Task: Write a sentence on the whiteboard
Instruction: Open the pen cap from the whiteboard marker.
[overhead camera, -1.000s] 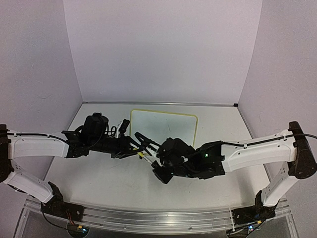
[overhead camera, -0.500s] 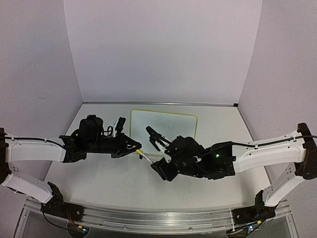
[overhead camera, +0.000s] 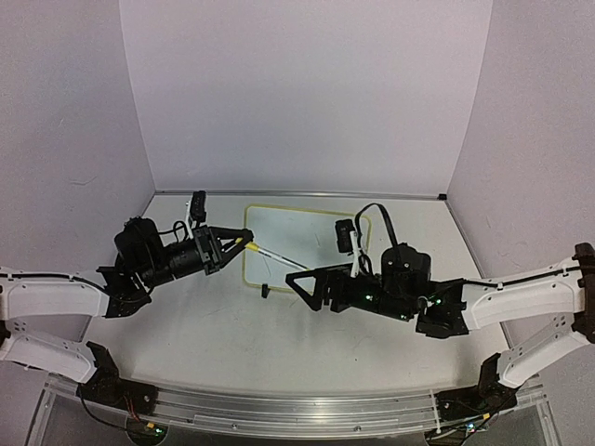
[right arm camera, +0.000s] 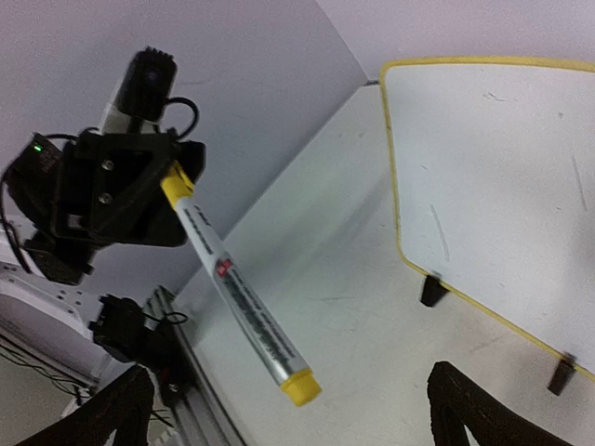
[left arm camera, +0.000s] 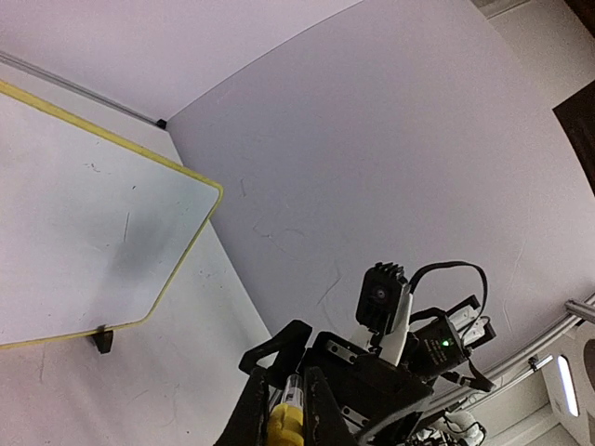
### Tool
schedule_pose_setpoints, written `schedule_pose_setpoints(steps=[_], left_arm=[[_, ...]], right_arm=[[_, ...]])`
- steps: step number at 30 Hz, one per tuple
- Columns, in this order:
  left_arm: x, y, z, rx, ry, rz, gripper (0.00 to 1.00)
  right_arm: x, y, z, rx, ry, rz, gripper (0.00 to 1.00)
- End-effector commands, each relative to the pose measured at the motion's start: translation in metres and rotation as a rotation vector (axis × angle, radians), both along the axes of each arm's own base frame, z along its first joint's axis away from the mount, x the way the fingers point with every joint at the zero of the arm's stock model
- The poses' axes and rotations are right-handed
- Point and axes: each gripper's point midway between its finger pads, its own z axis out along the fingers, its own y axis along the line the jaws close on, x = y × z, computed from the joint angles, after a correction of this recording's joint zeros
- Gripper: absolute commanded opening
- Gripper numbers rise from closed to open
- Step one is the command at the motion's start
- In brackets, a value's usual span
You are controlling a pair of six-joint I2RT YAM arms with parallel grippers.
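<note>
The whiteboard (overhead camera: 311, 237) stands tilted on black clip feet at mid-table, its pale yellow frame clear in the right wrist view (right arm camera: 395, 195). No sentence can be read on it; only a few faint short strokes show. My left gripper (overhead camera: 242, 244) is shut on the yellow end of a white marker (overhead camera: 276, 258), which points right and down, above the table. In the right wrist view the marker (right arm camera: 237, 297) hangs free with a yellow tip end, apart from my fingers. My right gripper (overhead camera: 303, 280) stands wide open just right of the marker's tip, holding nothing.
Pale walls close the table at the back and on both sides. The whiteboard's black clip feet (right arm camera: 431, 290) rest on the table in front of my right gripper. The metal rail (overhead camera: 297, 409) with both arm bases runs along the near edge.
My right gripper has drawn back to the right. My left arm has pulled back left and up with the marker in its grip.
</note>
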Motion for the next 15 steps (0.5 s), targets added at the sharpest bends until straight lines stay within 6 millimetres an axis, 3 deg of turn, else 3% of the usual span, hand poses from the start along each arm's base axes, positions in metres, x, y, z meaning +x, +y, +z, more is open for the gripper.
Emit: schedule_pose_setpoints(steps=[1,15], left_arm=[[-0.009,0.009,0.041,-0.146,-0.115,-0.003,0.0],[-0.015,0.013,0.034,-0.144,-0.124,-0.012,0.0]], right_arm=[[-0.021,0.019,0.08,0.371,-0.012,0.162,0.98],[-0.023,0.049,0.097,0.478,0.004,0.267,0.98]])
